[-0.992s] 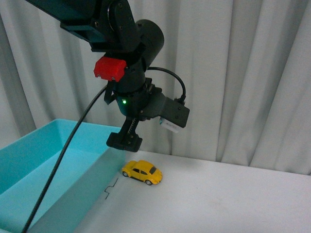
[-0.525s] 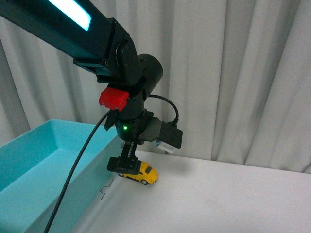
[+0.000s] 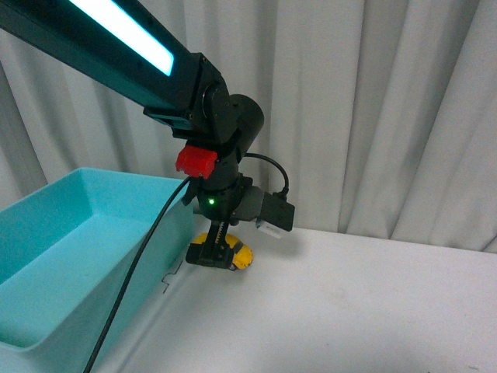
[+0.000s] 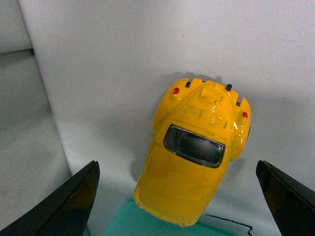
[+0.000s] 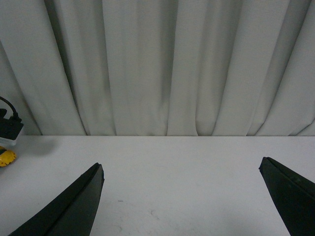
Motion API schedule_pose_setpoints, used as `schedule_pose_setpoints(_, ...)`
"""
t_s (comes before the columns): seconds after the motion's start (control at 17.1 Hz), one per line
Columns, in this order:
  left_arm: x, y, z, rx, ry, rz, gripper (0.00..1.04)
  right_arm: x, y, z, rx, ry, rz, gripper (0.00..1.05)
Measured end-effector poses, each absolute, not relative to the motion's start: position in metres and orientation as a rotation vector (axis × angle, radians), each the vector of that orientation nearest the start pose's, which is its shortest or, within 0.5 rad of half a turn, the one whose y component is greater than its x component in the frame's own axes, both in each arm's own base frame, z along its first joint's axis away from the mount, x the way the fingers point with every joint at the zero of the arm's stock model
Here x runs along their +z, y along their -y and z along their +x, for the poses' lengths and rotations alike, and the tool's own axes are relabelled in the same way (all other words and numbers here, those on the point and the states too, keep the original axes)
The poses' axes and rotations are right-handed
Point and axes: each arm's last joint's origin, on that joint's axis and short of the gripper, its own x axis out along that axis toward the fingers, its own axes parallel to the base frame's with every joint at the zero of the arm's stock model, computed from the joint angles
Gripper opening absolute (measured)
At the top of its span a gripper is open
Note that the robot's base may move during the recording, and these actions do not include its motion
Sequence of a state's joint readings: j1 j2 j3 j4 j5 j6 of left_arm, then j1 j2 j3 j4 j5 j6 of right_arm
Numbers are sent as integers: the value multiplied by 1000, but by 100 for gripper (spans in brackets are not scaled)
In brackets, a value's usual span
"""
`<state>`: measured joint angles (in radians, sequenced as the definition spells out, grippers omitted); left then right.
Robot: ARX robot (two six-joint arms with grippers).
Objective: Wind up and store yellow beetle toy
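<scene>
The left gripper [image 3: 211, 255] hangs low over the car [image 3: 242, 257], jaws spread wide. In the left wrist view its two dark fingers [image 4: 74, 196] stand well out to either side of the car [image 4: 194, 157] and touch neither flank. The car sits on its wheels on the white table [image 3: 349, 311], just beside the right wall of the teal bin [image 3: 116, 172]. Its nose points toward the bin and its tail, with two red lights, points away. Whether the nose touches the wall cannot be told.

The car's body shows no lettering. A white tag [image 3: 269, 228] on the wrist module is too small to read. A red block [image 3: 194, 162] and a green light [image 3: 211, 200] mark the arm, and a thin black squiggle [image 3: 169, 276] lies on the table by the bin's wall.

A black cable [image 3: 136, 272] trails down across the bin's near side. Right of the car the table runs open, with the curtain [image 3: 373, 101] closing off its far edge.

The right gripper [image 5: 180, 162] also has its jaws wide apart and grips nothing. In its wrist view bare table reaches to the curtain, with the car [image 5: 6, 157] just showing at the edge.
</scene>
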<state>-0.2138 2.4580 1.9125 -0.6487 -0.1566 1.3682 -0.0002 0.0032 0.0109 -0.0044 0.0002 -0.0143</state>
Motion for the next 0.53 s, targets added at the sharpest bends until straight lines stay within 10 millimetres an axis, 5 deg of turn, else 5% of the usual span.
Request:
schedule_pose_setpoints(0.35,92,91,493,-821,-1019,1372,43,167,0,97,0,4,-15,98)
schedule_pose_setpoints(0.53,95,98,490,-867,-992,1387,40,167,0,97,0,3,-15,98)
